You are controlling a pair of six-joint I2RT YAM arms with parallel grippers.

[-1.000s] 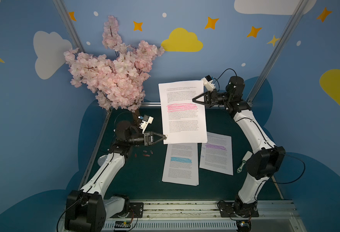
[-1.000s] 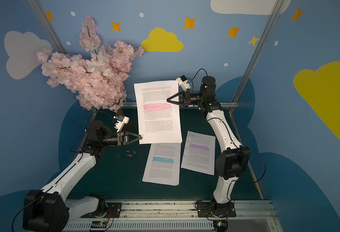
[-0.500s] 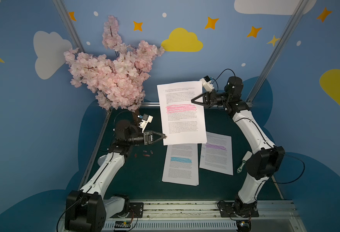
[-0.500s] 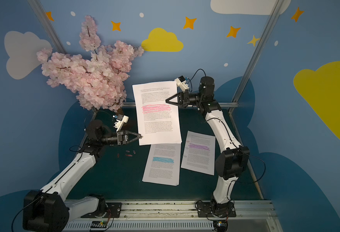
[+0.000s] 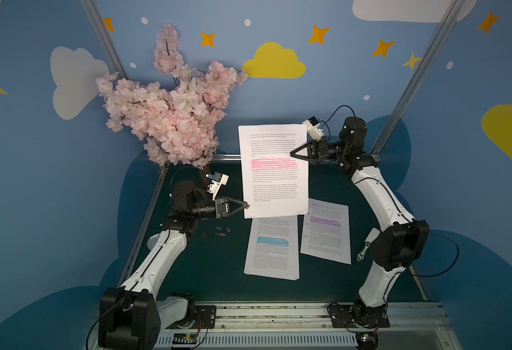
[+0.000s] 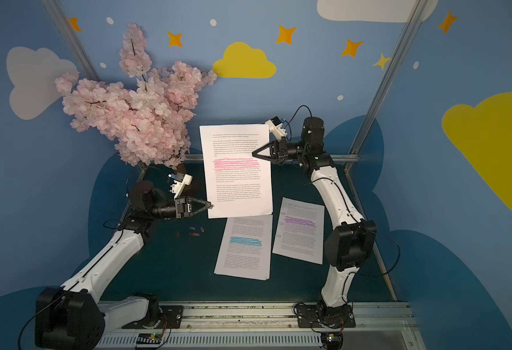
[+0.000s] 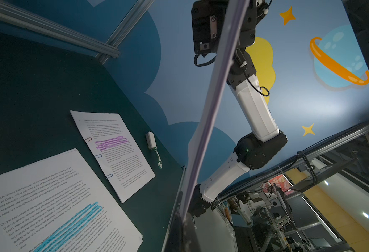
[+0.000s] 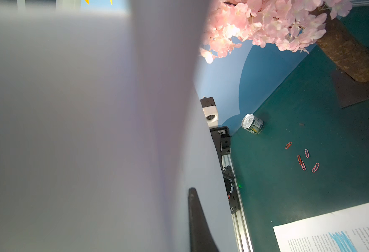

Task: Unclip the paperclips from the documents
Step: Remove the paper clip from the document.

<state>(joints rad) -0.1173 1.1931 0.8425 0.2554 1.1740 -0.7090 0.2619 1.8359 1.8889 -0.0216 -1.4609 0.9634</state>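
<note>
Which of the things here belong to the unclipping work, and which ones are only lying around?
Job:
- pink-band document, held up
- blue-band document
- purple-band document, its clips still on
- loose paperclips

Lying about:
- blossom tree
- can
- brush

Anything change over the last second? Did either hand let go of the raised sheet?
Almost nothing. The pink-band document swayed very slightly and settled back. The right hand still pinches its right edge, and the left hand stays closed at its lower left edge. The blue-band document, the purple-band document and the loose paperclips have not moved.
</note>
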